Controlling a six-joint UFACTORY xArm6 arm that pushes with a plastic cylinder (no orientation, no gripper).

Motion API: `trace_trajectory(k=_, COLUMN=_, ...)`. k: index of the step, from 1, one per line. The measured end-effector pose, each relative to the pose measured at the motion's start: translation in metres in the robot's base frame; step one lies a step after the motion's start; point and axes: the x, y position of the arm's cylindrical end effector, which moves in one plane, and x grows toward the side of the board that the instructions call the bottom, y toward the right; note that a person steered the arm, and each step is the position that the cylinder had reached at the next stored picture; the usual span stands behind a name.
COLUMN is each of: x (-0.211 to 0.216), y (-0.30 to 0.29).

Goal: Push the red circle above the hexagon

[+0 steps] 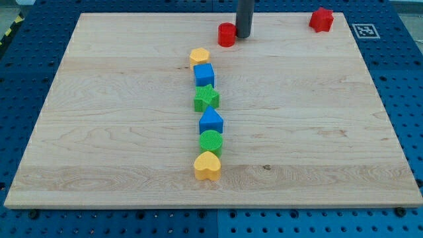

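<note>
A pale wooden board (317,132) with visible grain lies on a blue perforated table (403,99); a black-and-white marker tag (365,30) sits on the table just off the board's 1 o'clock corner, and a yellow-black striped edge (9,32) shows at the view's far left. The arm carries no pincer, so there is no wide or narrow state to report: it ends in a dark rod whose lower end, my tip (243,36), rests on the board near its 12 o'clock edge. The red circle (227,34) stands just beside my tip, at the tip's 9 o'clock, seemingly touching. The yellow hexagon (199,57) lies at 7 o'clock from the red circle, near but apart. From the hexagon a column of blocks runs toward 6 o'clock: blue square-like block (204,74), green star (206,98), blue triangular block (211,121), green circle (211,142), yellow heart (207,166), each touching or nearly touching its neighbour. A second red block (321,19), shape uncertain, sits well apart at the board's 1 o'clock corner.
</note>
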Motion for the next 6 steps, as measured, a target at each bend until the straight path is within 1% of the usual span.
trace_trajectory(k=1, x=0.008, y=-0.018)
trace_trajectory(k=3, x=0.011, y=-0.061)
trace_trajectory(k=4, x=0.011, y=-0.070)
trace_trajectory(k=5, x=0.008, y=-0.066)
trace_trajectory(k=6, x=-0.012, y=-0.063)
